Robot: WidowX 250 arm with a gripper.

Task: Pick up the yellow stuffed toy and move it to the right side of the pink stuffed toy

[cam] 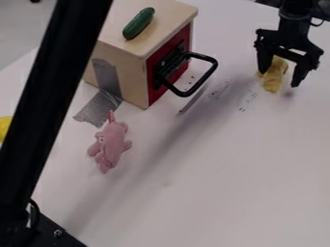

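Note:
At the upper right the black gripper [280,77] hangs low over the white table, its two fingers spread apart. A yellow toy [273,77] lies between and partly behind them, closer to the left finger, with a gap to the right one. Whether the left finger touches it, I cannot tell. On top of a wooden box [122,60] at the upper left rests a green cucumber [138,23]. Below the box a pink plush toy [112,143] lies on the table.
The box has a red front [155,71] with a black handle [205,76] jutting out to the right. Grey tape [100,107] runs from its side onto the table [226,188]. A thick black bar [51,91] crosses the left side. Something yellow [5,126] shows at the left edge.

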